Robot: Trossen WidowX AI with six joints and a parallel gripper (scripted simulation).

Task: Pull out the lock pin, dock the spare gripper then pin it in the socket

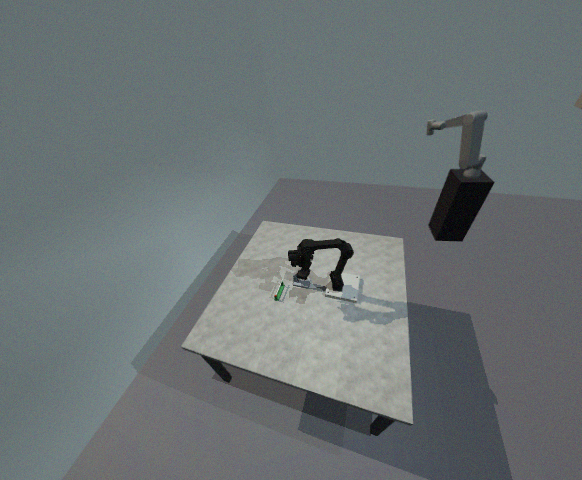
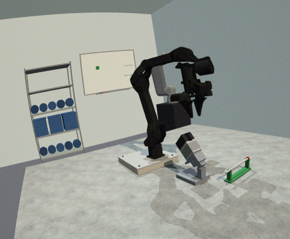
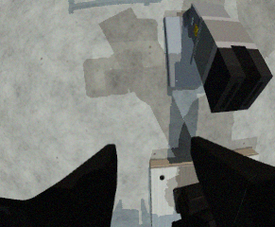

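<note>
My gripper (image 2: 195,116) (image 3: 154,148) is partly open with nothing between its fingers. It hangs above the spare gripper (image 2: 193,150) (image 3: 229,28), not touching it. The spare gripper has a grey body and black jaws. It leans, jaws up, on the post of the grey mount (image 2: 186,175) (image 3: 173,52); its joint with the socket is too small to judge. A small yellow mark (image 3: 196,30) shows on its side. A cream rod (image 2: 236,166) with a red end (image 2: 247,158) lies across a green rack (image 1: 280,291) (image 2: 240,174) beside the mount. No pin is clearly visible at the socket.
The arm stands on a white base plate (image 1: 352,288) (image 2: 136,161) (image 3: 157,200) close behind the mount. The table (image 1: 301,341) extends around them. A pale robot arm (image 1: 471,139) on a dark pedestal (image 1: 459,206) stands beyond the table. Shelves (image 2: 50,89) stand by the wall.
</note>
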